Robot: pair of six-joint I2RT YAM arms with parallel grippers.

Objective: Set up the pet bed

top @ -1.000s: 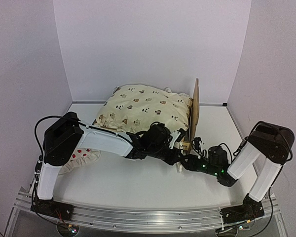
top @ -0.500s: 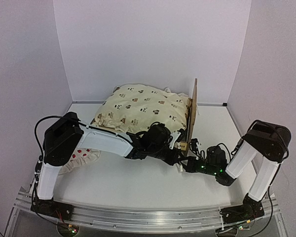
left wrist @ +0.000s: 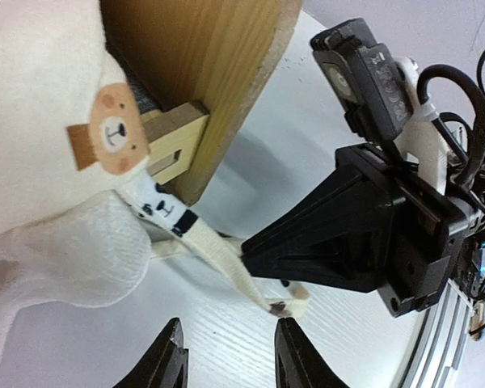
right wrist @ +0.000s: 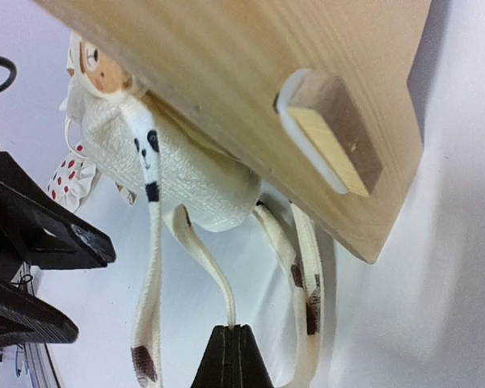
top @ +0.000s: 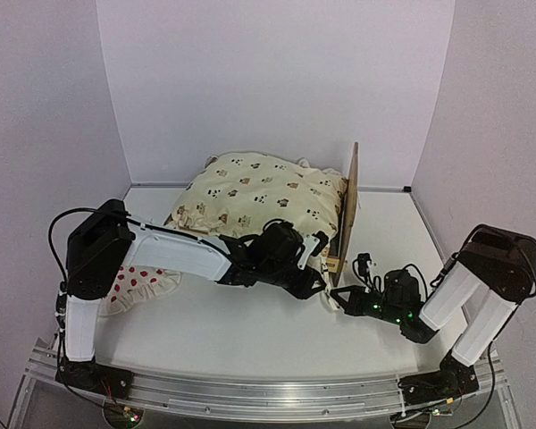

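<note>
The pet bed [top: 350, 210] stands on its side, its plywood panel upright, with the cream animal-print quilt [top: 259, 197] bulging against it. The plywood also shows in the left wrist view [left wrist: 210, 73] and the right wrist view [right wrist: 242, 73]. Cream ribbon ties [right wrist: 149, 267] hang from the quilt's corner by the bed's lower edge. My right gripper [right wrist: 235, 330] is shut on one thin tie [right wrist: 206, 259]. My left gripper [left wrist: 230, 360] is open just above the table, with another tie's end [left wrist: 226, 267] ahead of its fingers. Both grippers meet at the bed's near corner [top: 326, 288].
The white red-dotted pillow [top: 138, 284] lies on the table at the left, under my left arm. A small wooden foot block [right wrist: 331, 133] sticks out of the bed's underside. The white walls enclose the back and both sides.
My left arm's shoulder has swung left and its gripper drew back slightly. My right arm has shifted slightly right, still at the bed's near corner.
</note>
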